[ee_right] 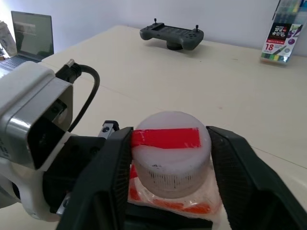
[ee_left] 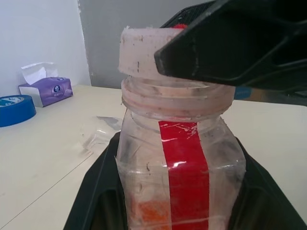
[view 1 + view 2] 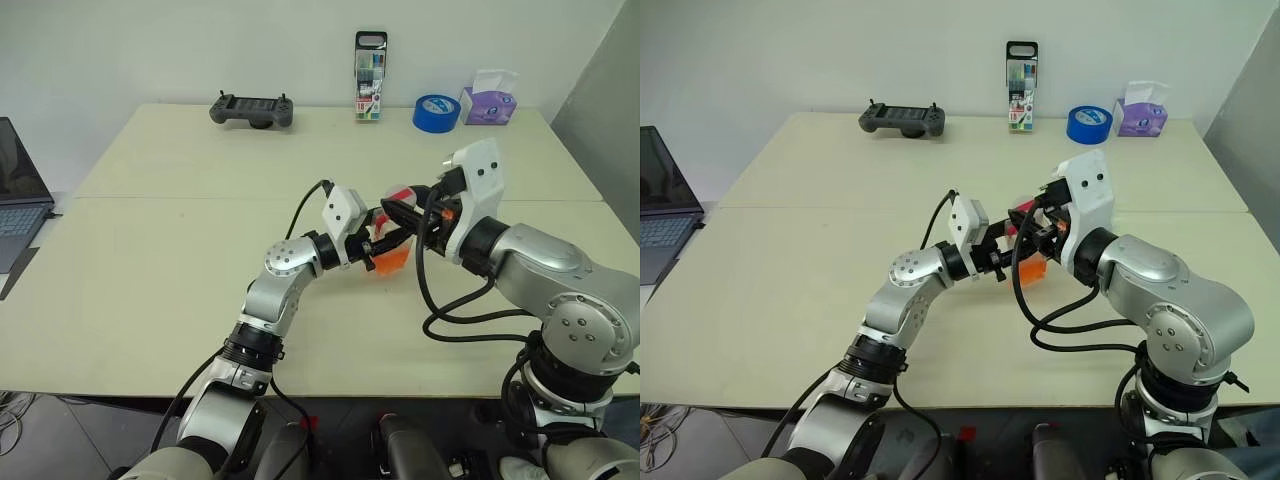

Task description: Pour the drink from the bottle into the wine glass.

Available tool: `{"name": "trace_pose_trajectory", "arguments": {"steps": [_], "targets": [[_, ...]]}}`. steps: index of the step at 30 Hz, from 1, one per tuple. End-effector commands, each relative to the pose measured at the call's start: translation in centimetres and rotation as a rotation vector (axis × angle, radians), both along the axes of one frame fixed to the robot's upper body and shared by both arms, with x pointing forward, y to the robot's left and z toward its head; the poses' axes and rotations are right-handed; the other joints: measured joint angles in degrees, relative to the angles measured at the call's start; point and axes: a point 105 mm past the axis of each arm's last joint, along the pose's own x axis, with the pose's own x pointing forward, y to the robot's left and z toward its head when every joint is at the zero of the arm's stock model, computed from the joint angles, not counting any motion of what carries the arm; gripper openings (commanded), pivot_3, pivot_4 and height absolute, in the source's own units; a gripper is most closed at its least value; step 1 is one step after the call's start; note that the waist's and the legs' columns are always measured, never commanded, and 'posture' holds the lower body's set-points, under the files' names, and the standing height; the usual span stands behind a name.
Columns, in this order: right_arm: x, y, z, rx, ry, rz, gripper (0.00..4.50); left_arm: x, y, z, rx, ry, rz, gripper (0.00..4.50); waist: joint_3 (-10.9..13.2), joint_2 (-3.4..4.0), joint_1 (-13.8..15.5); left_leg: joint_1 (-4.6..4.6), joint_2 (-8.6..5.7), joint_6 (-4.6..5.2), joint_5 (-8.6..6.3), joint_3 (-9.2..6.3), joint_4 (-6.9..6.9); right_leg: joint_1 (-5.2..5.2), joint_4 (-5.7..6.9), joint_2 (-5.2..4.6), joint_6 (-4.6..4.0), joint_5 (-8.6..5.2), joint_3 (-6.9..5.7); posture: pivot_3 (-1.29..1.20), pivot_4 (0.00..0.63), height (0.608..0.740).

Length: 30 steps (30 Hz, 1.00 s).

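Above the middle of the table, my left gripper is shut on the body of the bottle, a small clear plastic one with a red label strip, held upright. The drink is an orange layer at its bottom. My right gripper reaches in from the right, and its black fingers press on both sides of the white cap with its red stripe. The wine glass is partly in view.
Along the far edge of the table stand a grey game controller, a tall clear marker case, a blue tape roll and a purple tissue box. A laptop sits off the left side.
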Motion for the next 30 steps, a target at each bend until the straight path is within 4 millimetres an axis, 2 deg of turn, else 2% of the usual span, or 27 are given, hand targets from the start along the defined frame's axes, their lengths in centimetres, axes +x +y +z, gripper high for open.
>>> {"name": "trace_pose_trajectory", "arguments": {"steps": [1,6,11,14,16,17,19,20,22,24,25,30], "targets": [[-0.5,-0.2,1.9,0.010,-0.089,0.006,1.84,-0.6,0.0,1.6,-0.027,-0.070,-0.012,1.84,0.0,0.00,0.0,0.00,0.00,0.00,0.00,0.00,0.00,0.00,0.00,0.00,0.00,0.00,0.00,0.00,0.150,0.740],[-0.7,-0.1,2.8,0.007,-0.123,0.025,1.84,-0.5,-0.1,1.6,-0.024,-0.066,-0.012,1.83,0.0,0.00,0.0,0.00,0.00,0.00,0.00,0.00,0.00,0.00,0.00,0.00,0.00,0.00,0.00,0.00,0.150,0.740],[-1.5,-0.4,6.7,0.125,-0.242,0.065,1.81,-0.2,0.0,0.9,-0.003,-0.047,0.000,1.83,0.0,0.04,0.0,0.01,0.00,0.00,0.00,0.01,0.00,-0.01,0.02,0.00,0.00,0.00,0.02,0.00,0.150,0.740],[-1.5,-1.5,7.9,0.207,-0.260,0.050,1.74,0.1,0.2,0.2,0.012,-0.030,0.011,1.82,0.0,0.03,0.0,-0.01,0.00,0.01,0.00,0.00,-0.01,0.01,-0.01,0.00,0.00,0.00,-0.06,0.00,0.150,0.740],[-0.9,-3.0,7.5,0.237,-0.239,-0.030,1.74,0.1,0.2,0.0,0.014,-0.027,0.011,1.82,0.0,0.04,0.0,-0.02,0.00,0.01,0.00,0.01,-0.01,0.01,-0.02,0.00,0.00,0.00,-0.05,0.00,0.150,0.740],[-0.3,-4.3,6.7,0.246,-0.211,-0.109,1.74,0.1,0.2,0.0,0.013,-0.027,0.011,1.82,0.0,0.03,0.0,-0.02,0.00,0.01,0.00,0.01,-0.01,0.00,-0.01,-0.01,-0.01,0.00,-0.02,0.00,0.150,0.740],[0.9,-7.8,3.7,0.212,-0.134,-0.328,1.74,0.2,0.3,0.3,0.006,-0.031,0.017,1.82,0.0,0.02,0.2,-0.02,-0.01,0.01,0.00,0.02,0.00,0.03,-0.03,-0.02,-0.01,0.00,-0.04,0.00,0.150,0.740],[1.1,-8.9,2.7,0.192,-0.114,-0.390,1.74,0.3,0.3,0.3,0.004,-0.032,0.019,1.82,0.0,0.02,0.4,-0.04,-0.03,0.01,0.00,0.03,0.00,0.05,-0.05,-0.05,0.00,0.00,-0.07,0.00,0.150,0.740],[1.2,-12.9,-2.2,0.165,0.010,-0.604,1.74,0.4,0.4,0.9,-0.007,-0.037,0.027,1.82,0.0,0.00,0.5,-0.07,-0.06,0.01,0.00,0.09,0.00,0.04,-0.08,-0.08,0.00,0.00,-0.04,0.00,0.150,0.740],[0.5,-15.7,-6.2,0.189,0.099,-0.739,1.74,0.6,0.6,1.5,-0.023,-0.040,0.039,1.82,0.0,0.01,0.4,-0.08,-0.06,0.01,0.00,0.15,-0.01,0.04,-0.14,-0.09,0.02,-0.01,-0.02,0.00,0.150,0.740],[0.2,-16.1,-7.6,0.185,0.119,-0.751,1.74,0.7,0.8,1.7,-0.029,-0.041,0.048,1.82,0.0,0.02,0.3,-0.08,-0.07,0.01,0.00,0.24,-0.06,-0.01,-0.12,-0.10,0.02,-0.01,0.07,0.00,0.150,0.740],[-0.3,-16.6,-11.7,0.205,0.208,-0.792,1.74,2.0,2.2,2.3,-0.024,-0.050,0.121,1.82,0.0,0.10,-0.6,0.09,0.01,0.02,0.01,0.32,-0.05,-0.03,0.01,0.03,0.29,-0.17,0.32,0.00,0.150,0.740]]}}
